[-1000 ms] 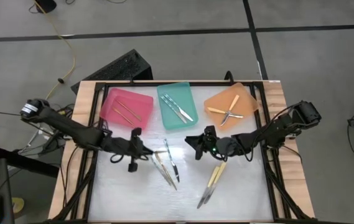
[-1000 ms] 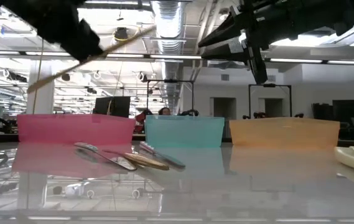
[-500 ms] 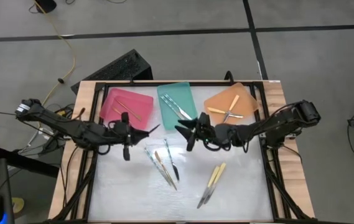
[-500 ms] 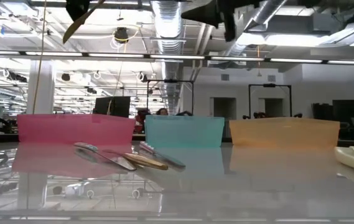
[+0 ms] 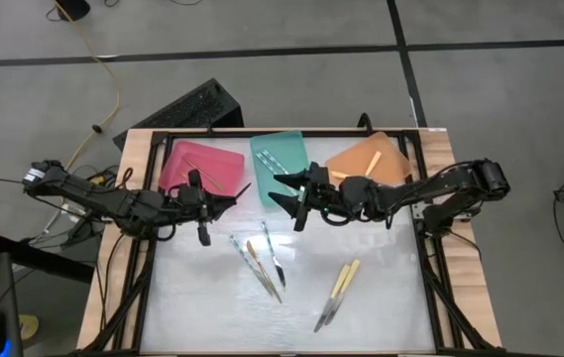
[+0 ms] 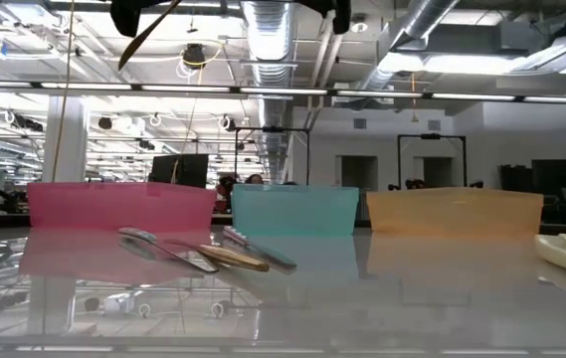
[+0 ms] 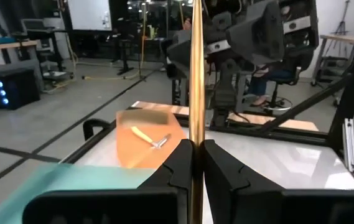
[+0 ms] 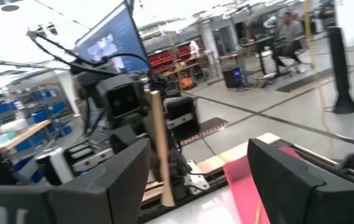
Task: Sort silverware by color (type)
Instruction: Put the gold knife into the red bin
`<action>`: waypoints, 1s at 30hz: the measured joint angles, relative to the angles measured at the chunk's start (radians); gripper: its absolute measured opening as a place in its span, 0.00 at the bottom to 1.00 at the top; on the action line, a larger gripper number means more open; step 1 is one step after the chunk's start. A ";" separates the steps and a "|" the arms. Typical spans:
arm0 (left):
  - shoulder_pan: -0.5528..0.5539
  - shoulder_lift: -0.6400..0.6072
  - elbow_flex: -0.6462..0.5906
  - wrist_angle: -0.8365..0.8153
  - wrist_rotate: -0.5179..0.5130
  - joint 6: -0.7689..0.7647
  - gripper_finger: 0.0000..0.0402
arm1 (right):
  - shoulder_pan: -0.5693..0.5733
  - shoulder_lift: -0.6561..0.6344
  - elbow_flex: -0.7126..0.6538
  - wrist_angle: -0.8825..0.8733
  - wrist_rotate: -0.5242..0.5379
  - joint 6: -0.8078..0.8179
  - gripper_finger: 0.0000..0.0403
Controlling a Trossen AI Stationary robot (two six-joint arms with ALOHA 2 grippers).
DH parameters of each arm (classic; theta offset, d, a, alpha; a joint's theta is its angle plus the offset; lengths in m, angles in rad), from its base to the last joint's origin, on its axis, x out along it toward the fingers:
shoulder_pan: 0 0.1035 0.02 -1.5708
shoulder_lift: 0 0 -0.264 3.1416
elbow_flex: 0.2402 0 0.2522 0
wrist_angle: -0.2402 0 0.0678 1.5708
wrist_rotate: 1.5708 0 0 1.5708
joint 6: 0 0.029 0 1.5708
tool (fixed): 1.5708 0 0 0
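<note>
One slim utensil (image 7: 195, 74) sits pinched in my shut left pincer (image 5: 224, 204), raised beside the pink tray (image 5: 177, 164). My right pincer (image 5: 283, 191) gapes empty over the teal tray (image 5: 296, 149), close by. Swinging either risks a clash, or the thin handle slips and drops wrong.

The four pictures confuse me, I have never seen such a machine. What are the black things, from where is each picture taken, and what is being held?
The black things are two robot arms at a table. One picture looks straight down, one looks level across the table top, and two come from cameras on the arms' wrists. At the back stand a pink tray, a teal tray and an orange tray, each with some cutlery inside. Loose utensils lie on the table. The left claw, near the pink tray, is shut on a slim golden-tan utensil. The right claw, by the teal tray, is open and empty.
</note>
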 joint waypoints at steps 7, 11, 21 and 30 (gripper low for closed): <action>0.105 0.000 0.000 0.058 0.167 0.016 0.03 | -0.019 0.000 0.006 0.005 -0.026 0.004 0.70; 0.170 0.002 0.000 0.111 0.243 0.015 0.03 | -0.027 0.000 0.006 0.019 -0.027 0.008 0.70; 0.291 0.064 -0.011 0.257 0.392 -0.015 0.03 | -0.043 0.000 0.006 0.061 -0.028 -0.001 0.70; 0.316 0.209 -0.012 0.445 0.461 -0.039 0.03 | -0.056 0.000 0.006 0.061 -0.058 -0.001 0.70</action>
